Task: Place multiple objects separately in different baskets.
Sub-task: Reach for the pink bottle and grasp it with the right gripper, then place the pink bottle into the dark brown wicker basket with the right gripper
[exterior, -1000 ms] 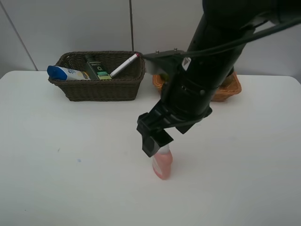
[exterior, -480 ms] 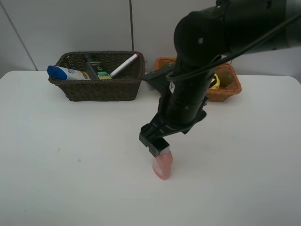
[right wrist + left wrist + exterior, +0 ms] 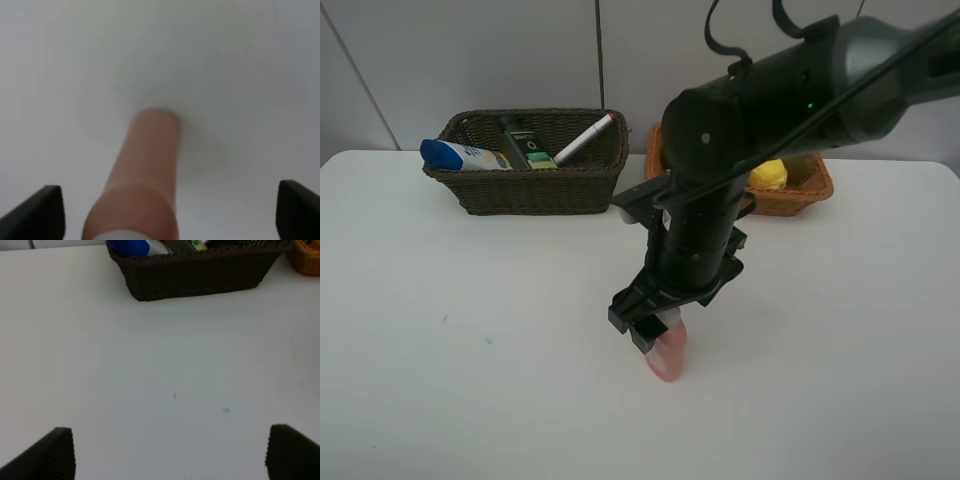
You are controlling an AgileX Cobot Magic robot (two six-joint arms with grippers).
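Note:
A small pink bottle (image 3: 668,357) stands upright near the middle of the white table. My right gripper (image 3: 648,322) hangs directly over it, open. In the right wrist view the pink bottle (image 3: 145,172) rises between the two spread fingertips of the right gripper (image 3: 167,212), with a clear gap on each side. The dark brown basket (image 3: 530,190) at the back left holds a blue-capped white bottle (image 3: 460,156), a black-green pump bottle (image 3: 518,140) and a white red-tipped marker (image 3: 586,137). A yellow lemon (image 3: 767,175) lies in the light orange-tan basket (image 3: 808,190). My left gripper (image 3: 172,455) is open above bare table.
The right arm's thick black body (image 3: 720,170) covers the left part of the tan basket. The dark basket (image 3: 200,275) lies ahead in the left wrist view, with the tan basket's edge (image 3: 306,257) beside it. The table's back edge meets a grey wall.
The right arm has swung down, bringing its open gripper lower around the pink bottle's top. More of the tan basket and lemon has come into view behind it. The left gripper stays open.

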